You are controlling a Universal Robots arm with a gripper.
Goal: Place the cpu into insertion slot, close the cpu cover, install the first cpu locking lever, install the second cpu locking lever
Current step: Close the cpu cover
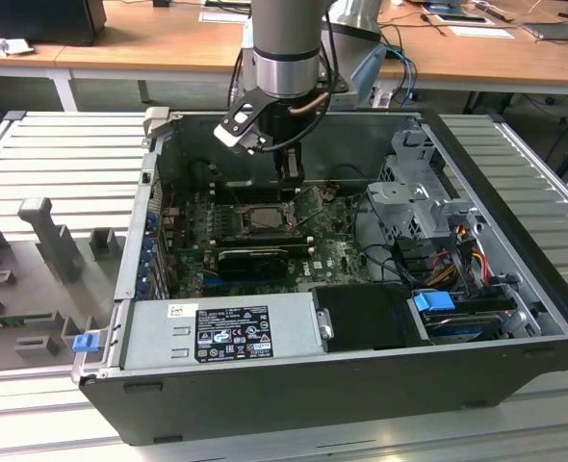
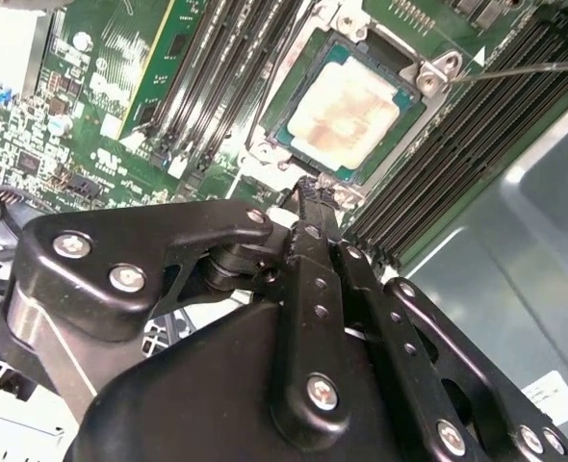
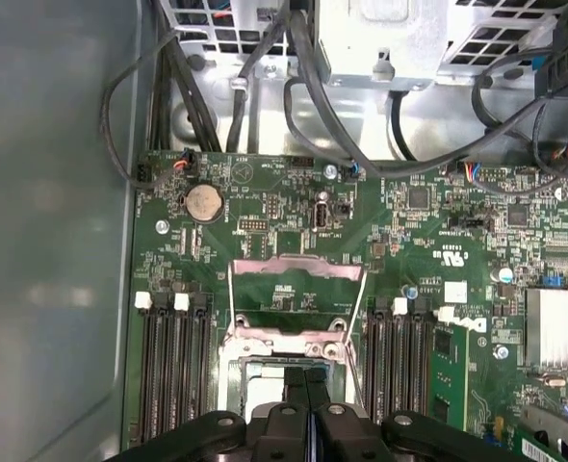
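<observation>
Second wrist view | cpu (image 2: 347, 114) in insertion slot (image 2: 411, 117) | end effector (image 2: 313, 190) clenched, empty, tip nr slot

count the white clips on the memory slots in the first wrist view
4. One white clip and its neighbour sit at the memory slots on one side of the socket, a third and a fourth on the other side. More may be hidden behind the gripper.

From where I stood, the arm (image 1: 286, 38) ran off the top edge in the exterior view, and its gripper (image 1: 291, 188) hid no corner of the insertion slot (image 1: 260, 219). In the first wrist view the fingers (image 3: 292, 414) covered the slot's middle, and the picture's edge cut off the rest. In the second wrist view a fingertip (image 2: 315, 221) masked the slot's near edge beside the cpu (image 2: 349, 114).
</observation>
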